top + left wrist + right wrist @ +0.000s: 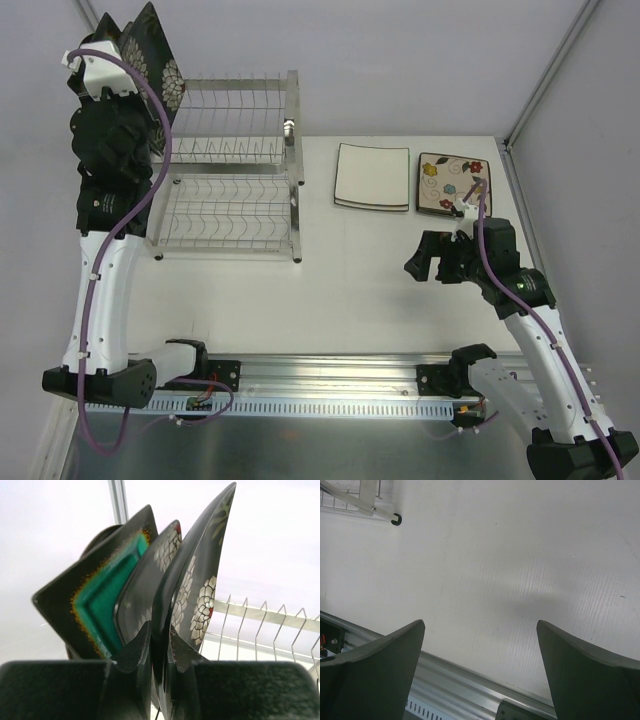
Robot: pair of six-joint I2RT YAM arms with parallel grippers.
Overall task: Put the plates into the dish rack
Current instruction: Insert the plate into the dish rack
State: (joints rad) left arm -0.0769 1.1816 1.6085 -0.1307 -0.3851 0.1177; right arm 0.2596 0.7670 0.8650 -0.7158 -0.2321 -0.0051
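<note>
I am clamping my left tool [159,639] on the edge of the black square plate with white chrysanthemums [200,592], holding it upright beside the dark teal-centred square plate [107,600] at the left end of the silver wire dish rack [232,150], probably so it can slot between prongs. My right tool [440,265] is hanging wide open and empty over the white worktop [360,300], near the plain white square plate [372,178] and the flowered cream square plate [453,185], both lying flat, pale walls all around.

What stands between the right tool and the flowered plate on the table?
Nothing visible does. The right tool hangs open over bare table on the near side of the flowered plate; the white plate lies beside it, to the left, not between them.
</note>
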